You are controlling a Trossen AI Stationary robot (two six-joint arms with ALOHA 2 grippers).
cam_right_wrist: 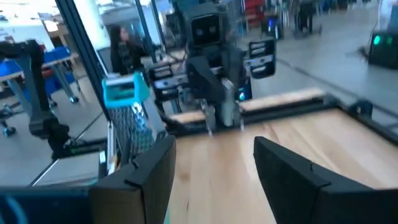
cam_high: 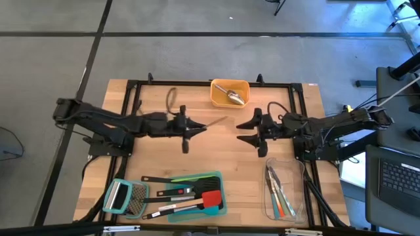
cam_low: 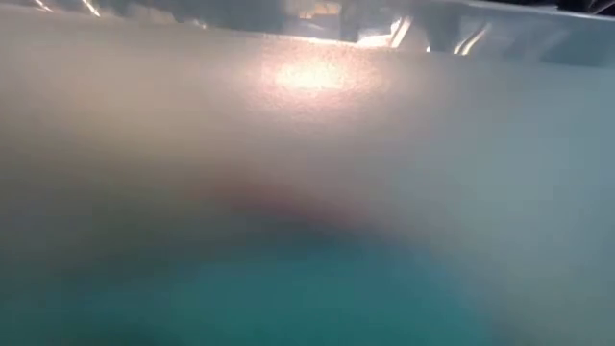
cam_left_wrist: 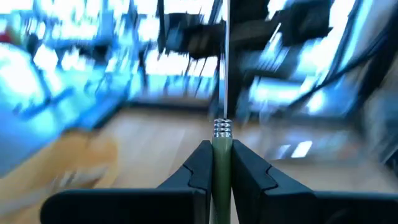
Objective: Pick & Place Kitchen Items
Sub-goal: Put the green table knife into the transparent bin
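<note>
Well, the left claw was clamped on a slim green-handled utensil above mid-worktop, while the right claw hung released beside it. A scoop sat in the orange tub, cutlery in the clear one; several turners waited on the teal tray.
</note>
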